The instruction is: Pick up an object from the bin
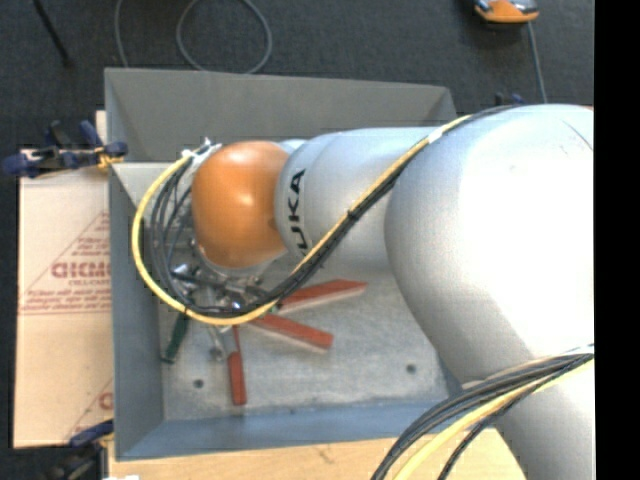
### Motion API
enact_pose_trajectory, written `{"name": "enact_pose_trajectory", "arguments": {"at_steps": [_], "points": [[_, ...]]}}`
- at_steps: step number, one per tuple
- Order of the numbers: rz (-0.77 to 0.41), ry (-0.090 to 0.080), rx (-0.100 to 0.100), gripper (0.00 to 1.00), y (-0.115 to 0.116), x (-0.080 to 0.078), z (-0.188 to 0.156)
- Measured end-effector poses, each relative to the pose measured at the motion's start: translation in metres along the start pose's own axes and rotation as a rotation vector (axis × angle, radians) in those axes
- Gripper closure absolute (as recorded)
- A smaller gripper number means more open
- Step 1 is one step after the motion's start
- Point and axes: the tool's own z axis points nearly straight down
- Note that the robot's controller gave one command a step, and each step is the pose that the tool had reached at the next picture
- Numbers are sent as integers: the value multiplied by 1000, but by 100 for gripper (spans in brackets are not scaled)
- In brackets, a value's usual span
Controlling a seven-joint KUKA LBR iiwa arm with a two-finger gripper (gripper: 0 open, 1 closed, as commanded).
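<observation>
- Bin (pixel 300 430): grey metal walls, matt; floor pale, rough-grained.
- Arm shell (pixel 480 238): white, smooth, glossy.
- Wrist cover (pixel 235 203): orange, smooth, glossy.
- Sticks (pixel 300 335): orange-red, matt.

I see a long orange stick (pixel 325 291) lying flat, a second orange stick (pixel 298 334) just below, a short orange stick (pixel 236 378) and a dark green stick (pixel 177 336) leftward.

We see a robotics lab, a KUKA arm (pixel 480 248) over a grey metal bin (pixel 280 98), loose cables (pixel 225 28) on a dark floor (pixel 350 18)

Bulky white arm (pixel 480 248), black KUKA lettering (pixel 297 213); orange dome (pixel 235 203) at wrist; yellow and black cables (pixel 350 213) looped alongside
</observation>
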Motion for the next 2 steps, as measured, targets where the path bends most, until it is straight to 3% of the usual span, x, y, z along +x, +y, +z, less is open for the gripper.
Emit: {"name": "enact_pose_trajectory", "arguments": {"at_steps": [1,2], "points": [[5,-2,1,100,-1,-1,-1],[-32,-10,2,100,30,19,-161]]}}
